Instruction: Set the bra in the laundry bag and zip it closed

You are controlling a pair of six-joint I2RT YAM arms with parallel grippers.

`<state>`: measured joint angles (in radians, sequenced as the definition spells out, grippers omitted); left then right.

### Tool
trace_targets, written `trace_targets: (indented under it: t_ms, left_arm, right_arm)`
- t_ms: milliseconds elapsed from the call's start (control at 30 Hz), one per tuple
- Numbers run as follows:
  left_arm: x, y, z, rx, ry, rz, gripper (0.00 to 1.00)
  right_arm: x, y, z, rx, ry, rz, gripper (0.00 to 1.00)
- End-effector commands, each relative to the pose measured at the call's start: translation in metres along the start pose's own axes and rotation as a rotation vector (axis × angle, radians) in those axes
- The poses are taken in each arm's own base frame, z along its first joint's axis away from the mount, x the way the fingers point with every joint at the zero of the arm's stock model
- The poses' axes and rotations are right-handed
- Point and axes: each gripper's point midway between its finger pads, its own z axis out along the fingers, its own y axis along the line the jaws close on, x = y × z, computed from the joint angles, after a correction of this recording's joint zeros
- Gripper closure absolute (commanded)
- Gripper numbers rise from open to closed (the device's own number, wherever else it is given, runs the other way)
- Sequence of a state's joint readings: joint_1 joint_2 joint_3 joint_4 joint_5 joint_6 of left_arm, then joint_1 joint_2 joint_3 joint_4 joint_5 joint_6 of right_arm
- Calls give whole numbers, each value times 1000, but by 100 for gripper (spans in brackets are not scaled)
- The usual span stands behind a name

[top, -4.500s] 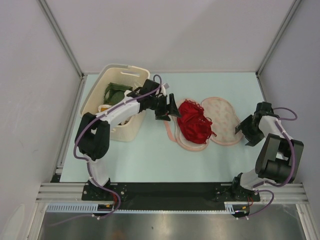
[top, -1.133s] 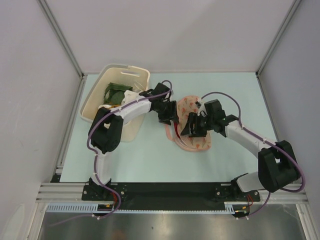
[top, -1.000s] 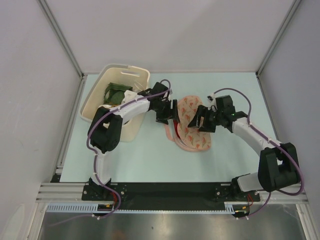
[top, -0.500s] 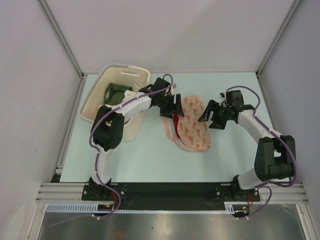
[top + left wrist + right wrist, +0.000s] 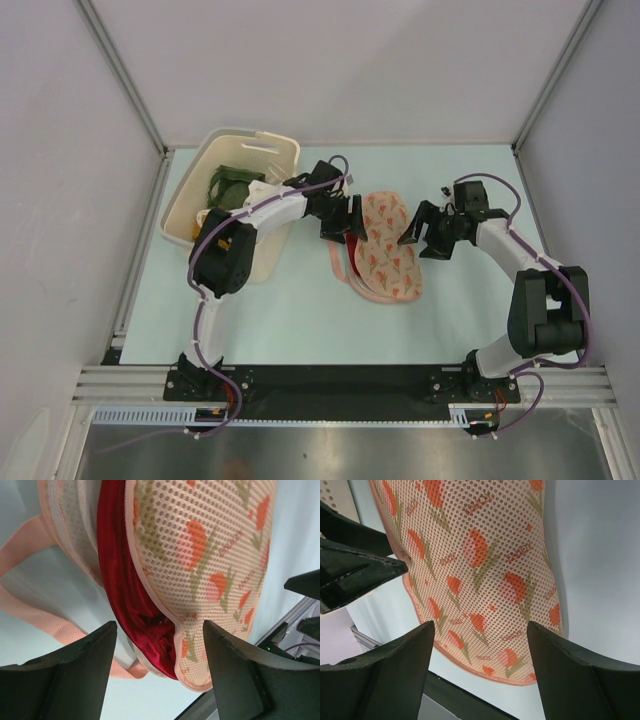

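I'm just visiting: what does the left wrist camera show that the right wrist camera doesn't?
Only the left wrist view shows the deep red bra peeking out at the open edge, plus the pink loop. Only the right wrist view shows a corner of the cream perforated basket. Both show the tulip-print mesh laundry bag and an open claw holding nothing: the left claw in one, the right claw in the other.

Left arm and right arm clad in white shells, joints capped in black, purple cables looped alongside (one per arm), fingers moulded in matte black
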<state>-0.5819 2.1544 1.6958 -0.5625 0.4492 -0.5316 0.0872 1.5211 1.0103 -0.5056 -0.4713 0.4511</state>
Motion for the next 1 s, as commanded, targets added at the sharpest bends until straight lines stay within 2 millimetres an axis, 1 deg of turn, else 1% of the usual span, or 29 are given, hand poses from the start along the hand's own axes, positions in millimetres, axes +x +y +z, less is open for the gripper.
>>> trace_targets:
  t_ms: [0,67,133,167,200,233,267,300,367,400,433,467,567,600,667,700,733,767,800,833,867,900,967]
  left_arm:
    - [-15,-11,1,41,-27,24,25]
    - [-15,-13,3,59,-20,20,26]
    - [-10,-13,6,75,-4,10,27]
    - [-13,-17,6,98,-15,19,28]
    - [-11,-18,8,107,-13,10,30]
    - [-8,-16,9,116,-7,3,35]
    - [-10,-20,8,146,-17,13,37]
    - [-10,-20,8,157,-18,0,40]
    - [-8,-19,8,190,-18,-6,51]
    - [-9,-17,8,190,-19,-13,58]
    - [-9,-15,8,189,-21,-17,77]
    - [-9,-14,6,187,-28,-18,83]
    - [-9,-11,6,181,-35,-18,85]
    - [-10,-9,6,172,-39,-8,87]
    - [-9,-6,5,161,-34,-2,94]
    - [-9,-3,5,149,-38,6,99]
    - [-8,-1,5,142,-38,8,100]
    - [-9,1,5,134,-40,13,100]
    - [-10,3,5,124,-45,37,100]
    - [-10,10,7,90,-43,41,100]
    - [-11,12,7,73,-41,58,100]
    - [-12,17,8,54,-37,94,100]
    - [-16,26,11,7,-28,117,100]
  right_arm:
    - [-9,10,-5,-28,-17,-23,20]
    - [-7,6,-6,-20,-15,-11,20]
    - [-9,-1,-8,-9,-21,17,20]
    - [-9,-2,-10,-13,-27,25,20]
    - [-8,-8,-10,-7,-26,52,20]
    - [-8,-10,-10,-8,-25,69,19]
    - [-8,-12,-12,-11,-25,85,19]
    - [-5,-15,-12,-8,-22,96,19]
    - [-1,-16,-11,-10,-12,106,19]
    - [-4,-23,-14,-6,-22,132,19]
    - [-3,-27,-15,-4,-21,150,19]
    - [0,-28,-15,-10,-11,161,19]
    - [5,-35,-15,-9,-5,178,18]
    - [6,-36,-14,-12,-2,180,18]
    - [11,-37,-10,-32,21,189,18]
    - [10,-35,-9,-45,19,185,18]
    - [10,-35,-6,-58,27,187,18]
    - [13,-32,-5,-84,39,185,18]
    - [10,-31,-2,-99,31,179,18]
    - [9,-30,-1,-110,29,176,18]
    - [11,-29,3,-132,46,181,18]
    - [6,-27,5,-151,32,170,18]
    - [4,-26,12,-167,43,190,16]
